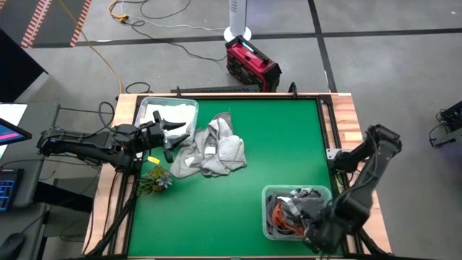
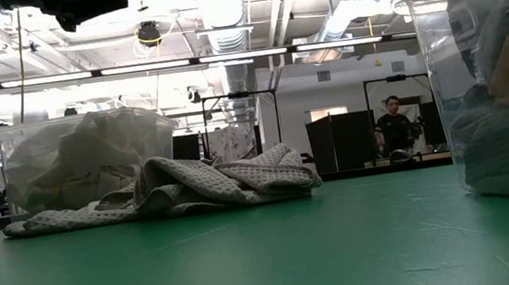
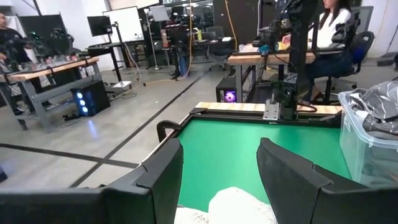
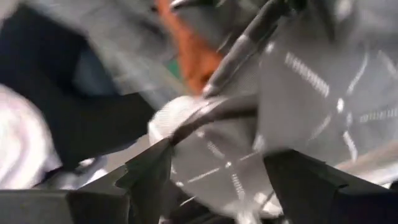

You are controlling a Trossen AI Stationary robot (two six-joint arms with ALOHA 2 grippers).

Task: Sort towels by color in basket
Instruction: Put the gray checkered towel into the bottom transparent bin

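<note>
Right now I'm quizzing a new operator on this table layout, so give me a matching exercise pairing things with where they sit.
Things:
1. white towels
2. light grey towels
3. rust orange towel
4. plant sprig

Places:
A. loose on the green mat
B. clear bin under the right arm
C. table edge near the left arm
D. bin beside the left gripper

Pairs: 1-D, 2-A, 3-B, 4-C

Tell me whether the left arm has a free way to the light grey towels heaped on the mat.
Probably yes. The left pincer hangs open high above the light grey towels, with nothing between them. The white-towel bin and plant sprig sit off to either side.
</note>
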